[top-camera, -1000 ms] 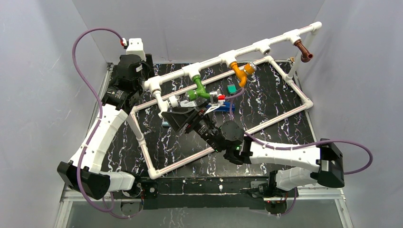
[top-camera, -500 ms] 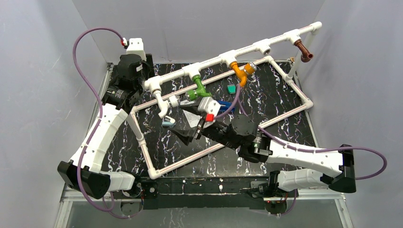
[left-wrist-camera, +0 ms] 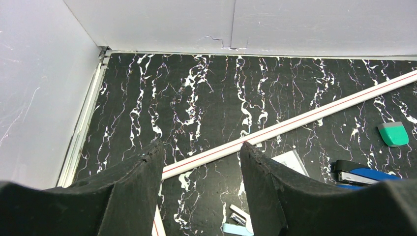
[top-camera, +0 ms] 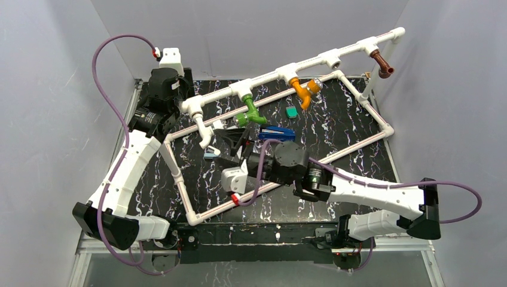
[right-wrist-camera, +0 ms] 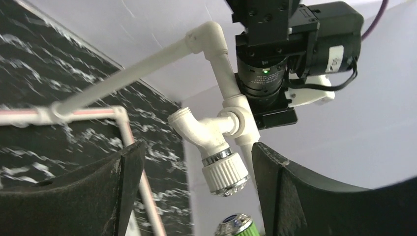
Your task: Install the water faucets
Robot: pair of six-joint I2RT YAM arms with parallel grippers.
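Four water faucets hang from the raised white pipe [top-camera: 272,75]: white [top-camera: 206,130], green [top-camera: 251,113], orange [top-camera: 302,92] and brown [top-camera: 381,63]. One tee [top-camera: 330,58] between the orange and brown ones carries none. My right gripper [top-camera: 227,142] is open just right of the white faucet. In the right wrist view the white faucet's ribbed knob [right-wrist-camera: 223,172] sits between the spread fingers of my right gripper [right-wrist-camera: 195,147], touching neither, and the green knob [right-wrist-camera: 236,225] shows below. My left gripper [left-wrist-camera: 201,150] is open and empty above the base pipe [left-wrist-camera: 295,123].
A blue stapler [top-camera: 276,133] and a green eraser [top-camera: 291,112] lie inside the rectangular pipe base [top-camera: 359,143]. A small light-blue item [top-camera: 210,154] lies near the right fingers. The left arm [top-camera: 162,89] stands at the back left by the pipe's end. Grey walls enclose the table.
The right wrist has rolled round, swinging its white camera mount from behind the green faucet to the near side; its jaws stayed open by the white faucet. The left arm has not moved.
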